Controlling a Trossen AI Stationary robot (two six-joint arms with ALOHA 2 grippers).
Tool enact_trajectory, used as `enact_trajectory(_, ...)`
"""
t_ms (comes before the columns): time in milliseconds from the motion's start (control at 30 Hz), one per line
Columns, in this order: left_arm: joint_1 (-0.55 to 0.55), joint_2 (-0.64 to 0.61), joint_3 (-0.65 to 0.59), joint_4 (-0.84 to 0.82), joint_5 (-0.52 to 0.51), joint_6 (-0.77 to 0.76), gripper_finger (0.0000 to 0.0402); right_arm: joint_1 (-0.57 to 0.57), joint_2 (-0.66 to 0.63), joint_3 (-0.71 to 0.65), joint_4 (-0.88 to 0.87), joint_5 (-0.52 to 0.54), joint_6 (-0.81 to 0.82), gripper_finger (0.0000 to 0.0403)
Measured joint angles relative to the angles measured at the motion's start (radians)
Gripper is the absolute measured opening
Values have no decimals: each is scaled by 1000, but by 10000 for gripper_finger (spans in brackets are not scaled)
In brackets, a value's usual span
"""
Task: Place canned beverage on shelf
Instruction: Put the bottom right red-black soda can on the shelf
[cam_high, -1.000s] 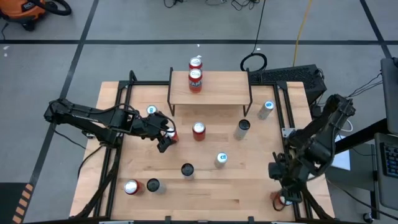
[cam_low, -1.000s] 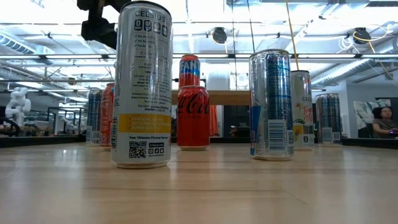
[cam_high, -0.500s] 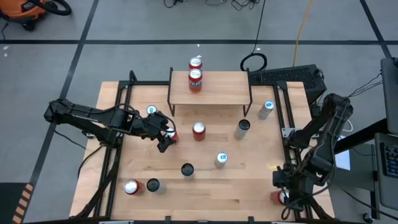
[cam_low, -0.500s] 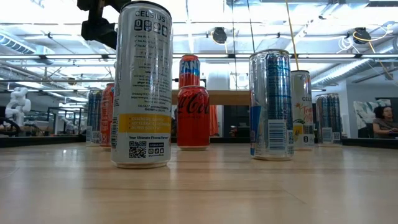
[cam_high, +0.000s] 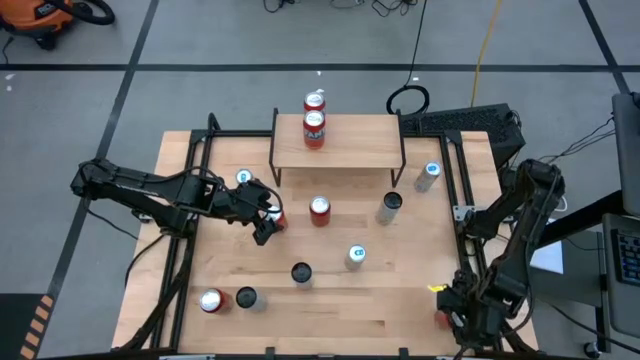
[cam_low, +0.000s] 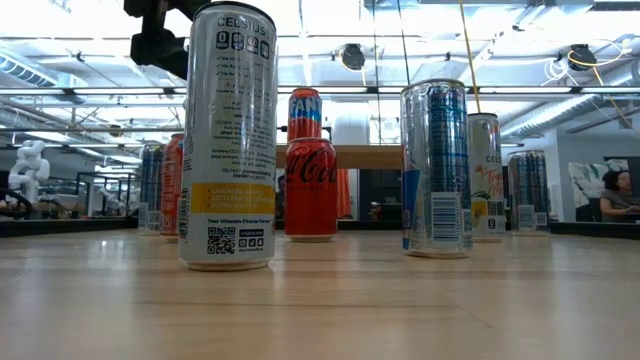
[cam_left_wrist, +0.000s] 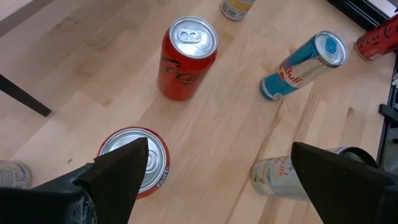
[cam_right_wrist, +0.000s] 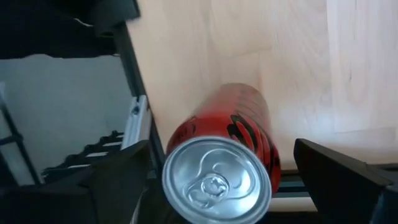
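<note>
The shelf (cam_high: 350, 148) stands at the table's far edge with two red cans (cam_high: 314, 130) on its top. My right gripper (cam_high: 465, 318) hangs open, pointing down, over the table's near right corner. A red can with black lettering (cam_right_wrist: 227, 155) stands upright there between the two fingers, and I see no touch. My left gripper (cam_high: 268, 224) stays open left of centre, above a red can (cam_left_wrist: 137, 163) that shows beside one finger. Farther off stand a red cola can (cam_left_wrist: 186, 59) and a tilted-looking blue can (cam_left_wrist: 301, 65).
Several more cans stand loose on the tabletop: a silver one (cam_high: 390, 206), a blue one (cam_high: 355, 257), dark ones (cam_high: 301, 272), and a red one (cam_high: 211, 300) near the front left. Black rails (cam_high: 468, 215) run along both table sides. A keyboard (cam_high: 470, 122) lies far right.
My right gripper has gone down and toward the table's near edge, rolling at the wrist, and now stands over the red can at the near right corner. It has stayed open. No can has moved.
</note>
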Motion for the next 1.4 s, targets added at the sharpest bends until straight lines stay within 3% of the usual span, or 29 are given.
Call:
enact_trajectory(300, 0, 0, 0, 0, 2, 7, 397, 13, 93, 0, 0, -30, 26, 370)
enact_trajectory(633, 0, 0, 0, 0, 3, 26, 397, 13, 129, 0, 27, -74, 27, 302)
enact_trajectory(800, 0, 0, 0, 0, 3, 26, 397, 11, 118, 0, 29, -81, 29, 278)
enact_trajectory(1000, 0, 0, 0, 1, 3, 26, 397, -20, 89, 0, 30, -84, 29, 279)
enact_trajectory(1400, 0, 0, 0, 27, -6, 26, 397, -185, -81, 0, 75, -80, 28, 279)
